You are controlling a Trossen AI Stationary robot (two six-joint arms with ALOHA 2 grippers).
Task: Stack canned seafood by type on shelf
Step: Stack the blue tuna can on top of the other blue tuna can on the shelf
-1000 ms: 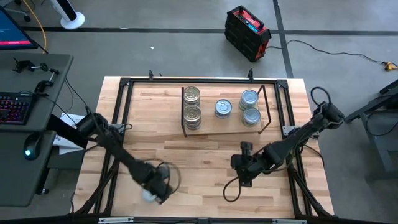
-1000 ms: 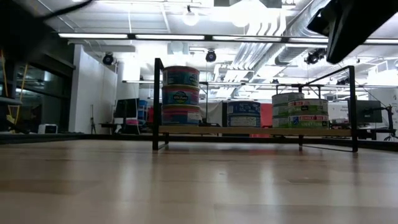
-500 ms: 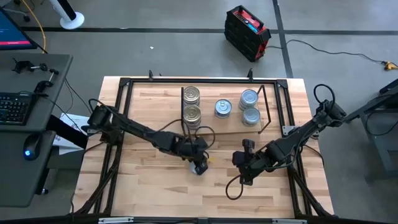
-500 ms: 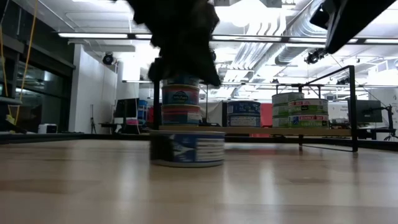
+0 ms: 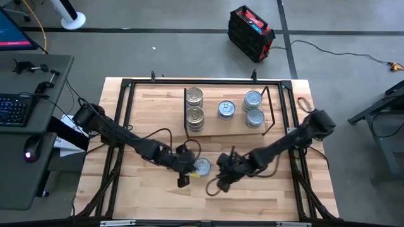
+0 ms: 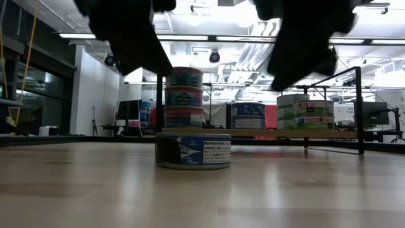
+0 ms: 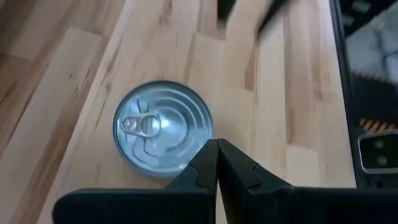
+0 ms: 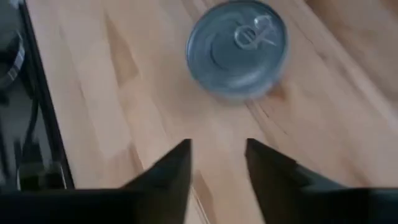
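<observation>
One silver-blue tin (image 5: 202, 166) stands on its base on the tabletop, between my two grippers; the low view shows its label side (image 6: 193, 150). My left gripper (image 5: 189, 168) hangs just left of it, raised above it (image 6: 133, 44), fingers shut (image 7: 216, 163) over the tin's edge (image 7: 163, 127) without touching. My right gripper (image 5: 218, 171) is just right of the tin, open (image 8: 217, 152), the tin (image 8: 238, 46) ahead of its fingers. The shelf (image 5: 235, 131) at the far side carries two stacks of gold tins (image 5: 194, 107) and several silver-blue tins (image 5: 254, 108).
The black frame runs round the wooden tabletop (image 5: 129, 145). Thin black brackets (image 5: 273, 107) stand at the shelf's ends. Cables hang from both arms near the tin (image 5: 218, 186). Bare wood lies in front of the shelf and toward the near edge.
My left gripper pushed the silver-blue tin from the table's near-left part to the middle with its fingers shut, and drew back a little to the left and up. My right gripper moved left toward the tin.
</observation>
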